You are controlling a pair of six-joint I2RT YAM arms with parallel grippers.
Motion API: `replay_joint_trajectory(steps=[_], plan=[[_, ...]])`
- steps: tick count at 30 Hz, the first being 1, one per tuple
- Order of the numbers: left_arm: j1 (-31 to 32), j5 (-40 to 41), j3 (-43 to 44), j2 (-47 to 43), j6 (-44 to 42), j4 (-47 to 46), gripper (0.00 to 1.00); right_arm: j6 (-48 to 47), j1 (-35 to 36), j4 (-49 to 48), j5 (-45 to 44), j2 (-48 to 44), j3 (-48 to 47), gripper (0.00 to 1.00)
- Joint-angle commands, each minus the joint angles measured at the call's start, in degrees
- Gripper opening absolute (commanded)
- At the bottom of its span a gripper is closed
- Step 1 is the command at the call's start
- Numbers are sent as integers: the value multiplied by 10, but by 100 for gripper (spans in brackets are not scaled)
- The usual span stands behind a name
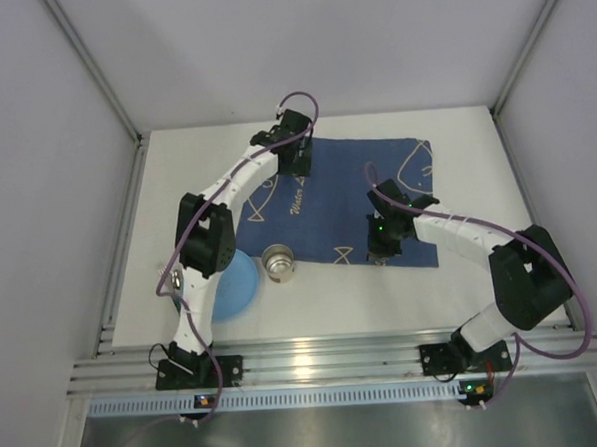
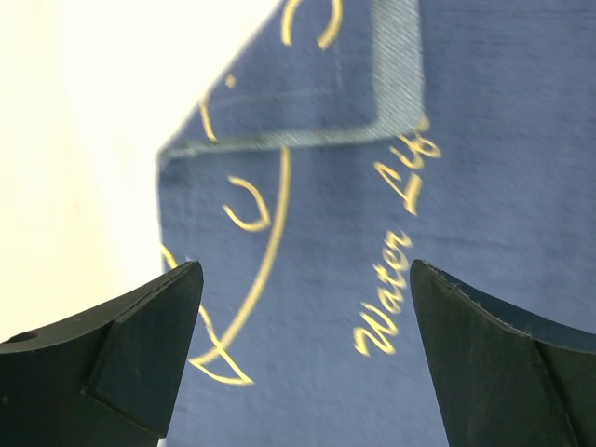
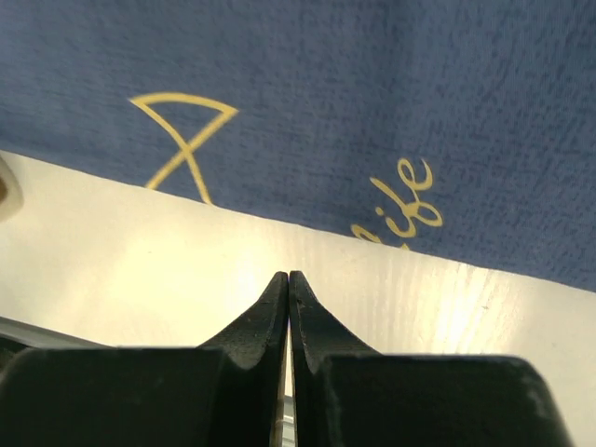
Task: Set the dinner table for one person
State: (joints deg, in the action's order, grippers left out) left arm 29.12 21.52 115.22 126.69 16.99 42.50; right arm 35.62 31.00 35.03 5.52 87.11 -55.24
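The bench, plain and white, ran from the rail at the arms' bases to the back wall and filled the floor of the enclosure. On its far middle lay a blue mat, slightly askew, so its near edge slanted. In the left wrist view, the hem at one folded corner looked doubled back on itself. A small metal cup stood just off the mat's near-left edge. Beside it was a blue dish, partly hidden under the left arm. Neither sat on the mat, so the setting looked barely begun.

The left jaws hung wide apart over the mat's far-left corner with nothing between them, probably placed to take that corner and flatten it. The right arm held the right jaws low at the mat's near edge. They were pressed together on nothing, perhaps to steady or nudge the cloth.

Open bench lay right of the mat and along the near strip. Walls closed off the far side and both flanks. The cup stood close enough to be knocked if the cloth were dragged towards it.
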Motion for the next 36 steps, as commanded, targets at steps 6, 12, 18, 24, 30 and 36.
replay_joint_trajectory(steps=[6, 12, 18, 24, 30, 36], plan=[[-6, 46, 90, 67, -71, 10, 95, -12, 5, -10, 10, -38, 47, 0], [-10, -2, 73, 86, -22, -14, 95, -30, 5, -9, 11, 1, 32, 0], [-21, -77, 98, 113, 33, -44, 93, -38, 5, -11, 5, 25, 21, 0], [-24, -64, 206, 197, 29, -8, 93, -38, 3, -18, 0, 24, 39, 0], [-65, -78, 205, 220, 58, -24, 93, -36, -7, -20, -3, 17, 66, 0], [-110, -81, 228, 218, 84, -52, 93, -38, -20, -22, -6, 10, 85, 0]])
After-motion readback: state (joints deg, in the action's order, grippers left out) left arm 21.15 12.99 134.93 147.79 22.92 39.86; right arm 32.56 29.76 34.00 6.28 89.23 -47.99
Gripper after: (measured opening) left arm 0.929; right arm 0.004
